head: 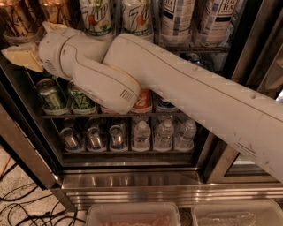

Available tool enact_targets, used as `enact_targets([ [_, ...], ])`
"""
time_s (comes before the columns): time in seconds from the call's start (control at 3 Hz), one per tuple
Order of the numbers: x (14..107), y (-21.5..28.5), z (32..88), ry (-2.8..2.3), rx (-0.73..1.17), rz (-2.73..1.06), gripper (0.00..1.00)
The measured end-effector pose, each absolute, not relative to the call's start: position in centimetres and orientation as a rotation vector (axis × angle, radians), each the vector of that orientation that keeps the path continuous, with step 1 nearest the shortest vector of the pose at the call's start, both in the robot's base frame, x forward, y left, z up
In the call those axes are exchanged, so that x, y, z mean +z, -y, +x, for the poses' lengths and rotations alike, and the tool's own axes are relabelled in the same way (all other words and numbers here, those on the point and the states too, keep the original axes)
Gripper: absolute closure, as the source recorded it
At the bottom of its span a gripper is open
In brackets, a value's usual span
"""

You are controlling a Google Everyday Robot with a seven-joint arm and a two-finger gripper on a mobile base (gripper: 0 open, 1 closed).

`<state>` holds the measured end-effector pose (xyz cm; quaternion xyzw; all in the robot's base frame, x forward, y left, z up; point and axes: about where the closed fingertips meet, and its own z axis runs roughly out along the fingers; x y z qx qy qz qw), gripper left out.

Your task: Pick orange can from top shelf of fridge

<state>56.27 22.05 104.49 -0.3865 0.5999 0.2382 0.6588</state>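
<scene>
Orange can (pixel 15 20) stands upright at the left end of the top shelf (pixel 194 47), close to the front-left corner, with a second copper-coloured can (pixel 53 9) just beside it on the right. Which of the two is the target cannot be determined. Neither can appears lifted or tilted.

The gripper (pixel 24 53) sits at the front-left corner of the top shelf, just below and in front of the orange can. It is open, and no contact with the can is visible. The arm (pixel 177 88) crosses the front edge of the racks from lower right to upper left.

White-and-green 7up cans (pixel 95 17) occupy the shelf further right.

Status, as a judgement: the reach into the fridge (pixel 132 181) is largely complete. Remaining steps are to secure the can, raise it off the shelf and withdraw it past the front edge.
</scene>
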Motion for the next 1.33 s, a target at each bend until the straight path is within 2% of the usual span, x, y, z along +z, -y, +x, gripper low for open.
enact_targets([
  [1.33, 106.1, -22.0, 59.1, -1.354, 0.532, -0.835, 0.21],
])
